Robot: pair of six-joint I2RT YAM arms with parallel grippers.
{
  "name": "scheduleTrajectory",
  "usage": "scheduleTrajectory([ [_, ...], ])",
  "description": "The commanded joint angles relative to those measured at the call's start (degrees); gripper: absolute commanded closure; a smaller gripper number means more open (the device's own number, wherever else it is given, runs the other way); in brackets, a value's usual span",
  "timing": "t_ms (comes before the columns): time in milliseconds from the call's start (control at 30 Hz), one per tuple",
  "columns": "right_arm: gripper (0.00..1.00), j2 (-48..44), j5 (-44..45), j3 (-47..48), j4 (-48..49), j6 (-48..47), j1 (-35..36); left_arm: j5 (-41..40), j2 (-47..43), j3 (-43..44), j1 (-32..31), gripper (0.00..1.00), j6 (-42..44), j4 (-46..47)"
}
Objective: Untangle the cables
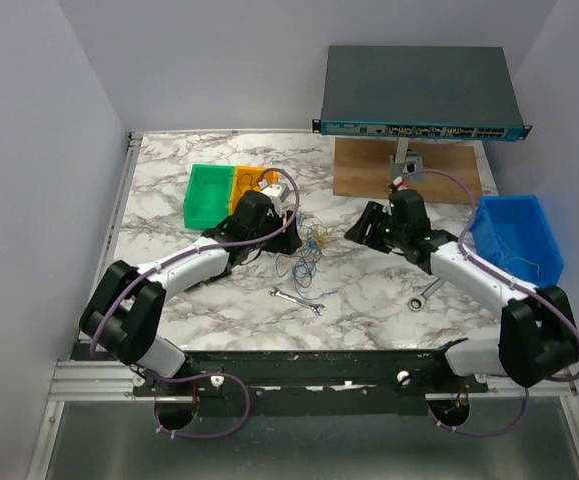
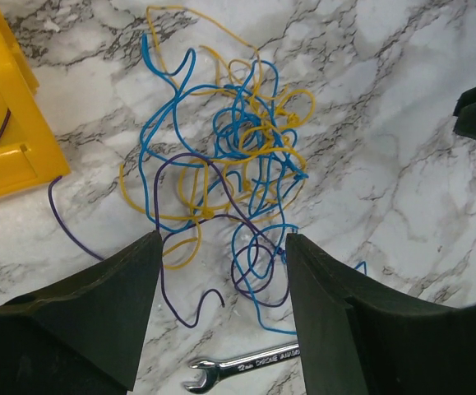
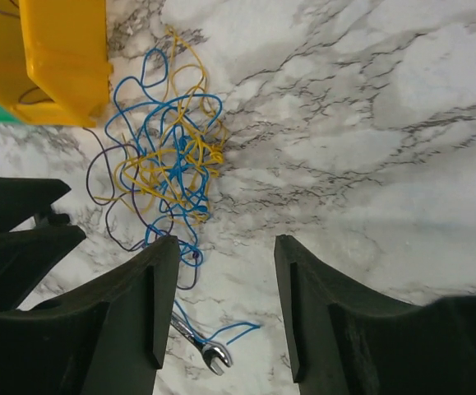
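The cables (image 2: 238, 156) are hair-thin, limp wires in blue, yellow and dark purple-brown, looped and knotted into one loose nest. It lies flat on the glossy, grey-veined marble tabletop (image 1: 369, 310), between the two tools. The strands cross too often to count, though three colours show, and a purple one strays out toward the yellow bin (image 2: 7, 123). The left tool (image 2: 221, 247) hangs over the nest's left edge, its two matte black, wedge-shaped fingers (image 2: 98, 313) spread apart with nothing pinched between them. The right tool (image 3: 225, 247) sits just beside the nest over bare marble, likewise released, parted and empty. A small, shiny open-ended wrench (image 1: 297, 301) lies just on the near side of the tangle, with a blue strand trailing to its end. A second wrench (image 1: 426, 293) lies well apart on the right side. Three boxy plastic bins stand toward the edges: a green bin (image 1: 207, 192) touching the yellow one behind the left tool, and a blue bin (image 1: 517, 235) at the far right. At the back, a flat grey metal switch (image 1: 419, 95) overhangs a wooden board (image 1: 369, 165).
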Motion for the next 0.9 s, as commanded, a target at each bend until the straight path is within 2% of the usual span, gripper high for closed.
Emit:
scheduleTrajectory([
  [0, 0.45, 6.4, -1.3, 0.3, 9.0, 1.0, 3.3, -0.4, 2.3, 1.3, 0.9, 0.37, 1.0, -2.4],
  [267, 0.54, 15.7, -0.7, 2.2, 18.6, 2.5, 4.6, 2.2, 4.8, 2.3, 2.6, 0.38, 0.4, -0.8],
  [567, 0.58, 25.3, -2.3, 7.5, 20.9, 2.3, 5.7, 1.5, 6.1, 2.8, 2.6, 0.39, 0.7, -0.8],
  [633, 0.65, 26.8, -2.6, 8.2, 21.5, 2.5, 5.9, 1.5, 6.5, 3.2, 2.7, 0.39, 0.7, -0.8],
  [733, 0.97, 27.3, -2.2, 8.4, 20.8, 2.8, 6.0, 1.2, 7.4, 4.4, 2.8, 0.39, 0.6, -1.2],
  [867, 0.99, 23.6, -0.1, 5.5, 20.9, 2.8, 6.1, 0.8, 9.1, 6.6, 2.7, 0.39, 0.1, -2.9],
])
